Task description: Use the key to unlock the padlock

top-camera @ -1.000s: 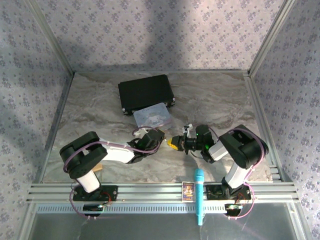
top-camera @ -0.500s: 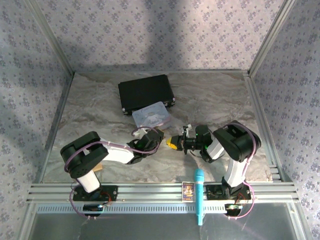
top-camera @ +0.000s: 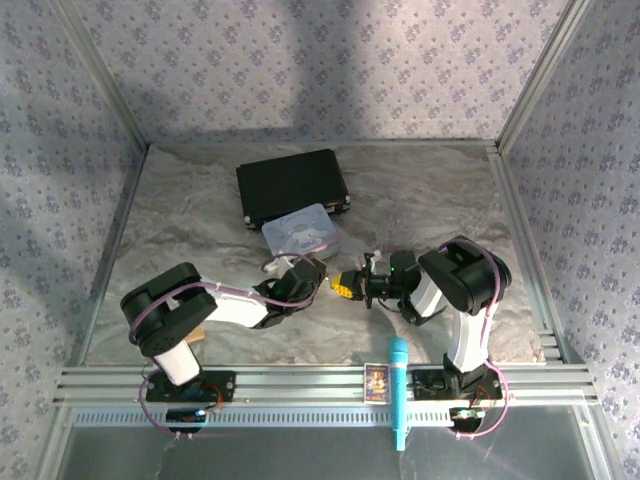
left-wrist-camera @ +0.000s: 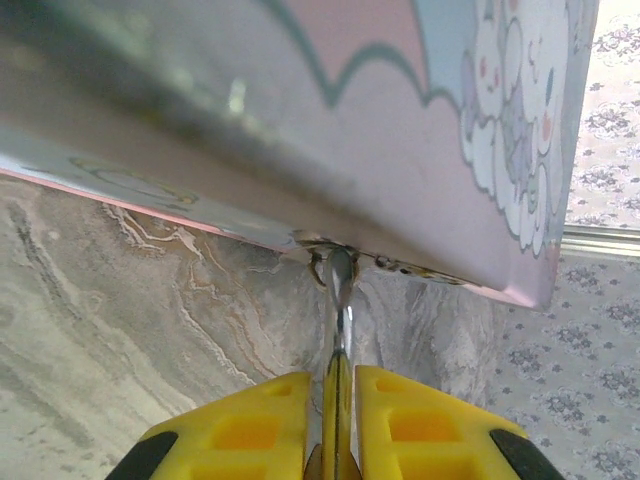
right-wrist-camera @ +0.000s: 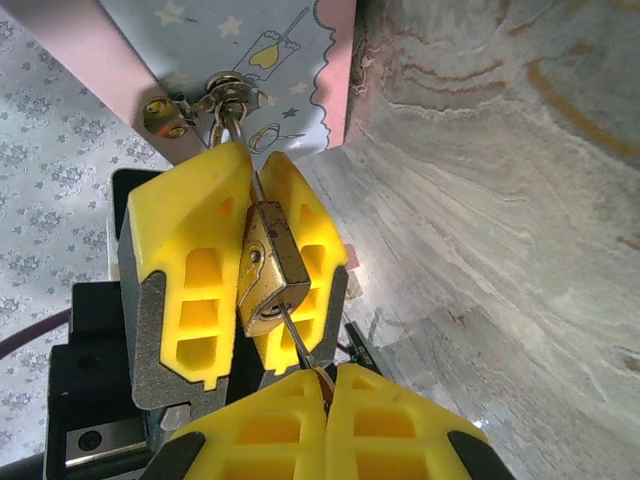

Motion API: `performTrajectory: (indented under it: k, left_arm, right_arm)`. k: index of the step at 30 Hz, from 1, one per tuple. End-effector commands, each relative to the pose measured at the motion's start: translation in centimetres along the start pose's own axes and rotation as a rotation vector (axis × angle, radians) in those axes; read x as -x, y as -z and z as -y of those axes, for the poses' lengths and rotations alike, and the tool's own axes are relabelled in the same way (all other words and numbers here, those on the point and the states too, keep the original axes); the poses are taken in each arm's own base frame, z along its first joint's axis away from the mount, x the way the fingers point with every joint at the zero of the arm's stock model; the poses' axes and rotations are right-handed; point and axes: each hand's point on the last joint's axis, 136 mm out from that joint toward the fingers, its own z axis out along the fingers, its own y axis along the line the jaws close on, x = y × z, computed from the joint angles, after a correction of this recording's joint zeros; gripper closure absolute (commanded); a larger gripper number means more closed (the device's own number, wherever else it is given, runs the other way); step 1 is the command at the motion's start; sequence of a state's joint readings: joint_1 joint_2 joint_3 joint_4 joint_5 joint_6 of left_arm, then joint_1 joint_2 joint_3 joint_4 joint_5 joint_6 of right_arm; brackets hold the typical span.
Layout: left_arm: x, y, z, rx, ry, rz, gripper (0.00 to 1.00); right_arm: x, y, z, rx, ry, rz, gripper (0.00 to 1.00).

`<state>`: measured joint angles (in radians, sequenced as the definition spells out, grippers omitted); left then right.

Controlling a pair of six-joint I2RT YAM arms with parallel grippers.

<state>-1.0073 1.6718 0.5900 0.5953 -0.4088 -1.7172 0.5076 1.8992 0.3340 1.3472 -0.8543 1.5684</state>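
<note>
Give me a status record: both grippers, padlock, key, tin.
left gripper: shut on padlock body
right gripper: shut on key
key: shaft runs into the padlock's end face
padlock shackle: hooked through hasp of pastel tin
lock released: cannot tell

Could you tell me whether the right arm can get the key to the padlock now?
Probably yes: the left fingers clamp the padlock by its sides, leaving its keyhole end facing the right fingers, whose key seems to touch it.
</note>
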Motion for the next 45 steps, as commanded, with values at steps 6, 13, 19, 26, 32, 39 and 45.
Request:
performTrajectory:
  k: [6, 13, 19, 26, 32, 39, 45]
  left_arm:
    - [-4.3, 1.0, 2.7, -0.088, 0.041, -0.189, 1.00]
    - [-4.4, 1.6, 3.3, -0.081, 0.012, -0.188, 1.00]
    - [-5.4, 1.2, 3.0, -0.083, 0.038, -0.229, 1.00]
    - [-7.6, 1.9, 2.8, -0.013, -0.010, -0.300, 1.00]
    - [-7.7, 1.8, 0.3, 0.132, -0.060, -0.325, 1.00]
    - [-6.1, 1.4, -0.7, 0.164, -0.060, -0.303, 1.00]
    - [-3.5, 1.9, -1.7, 0.232, -0.090, -0.237, 1.00]
  right_arm:
    - [2.2, -0.2, -2.1, 0.062, 0.044, 0.066, 1.00]
    - [2.2, -0.6, -1.6, 0.051, 0.045, 0.067, 1.00]
    - [2.7, -0.5, -1.4, 0.045, 0.041, 0.076, 1.00]
    - [3.6, -0.7, -2.4, 0.066, 0.064, 0.095, 1.00]
    - [3.2, -0.6, -3.3, 0.016, 0.165, 0.123, 1.00]
    - [1.5, -0.3, -2.1, -0.153, 0.276, 0.100, 0.69]
    - [0.5, 3.2, 1.9, -0.496, 0.382, 0.135, 0.51]
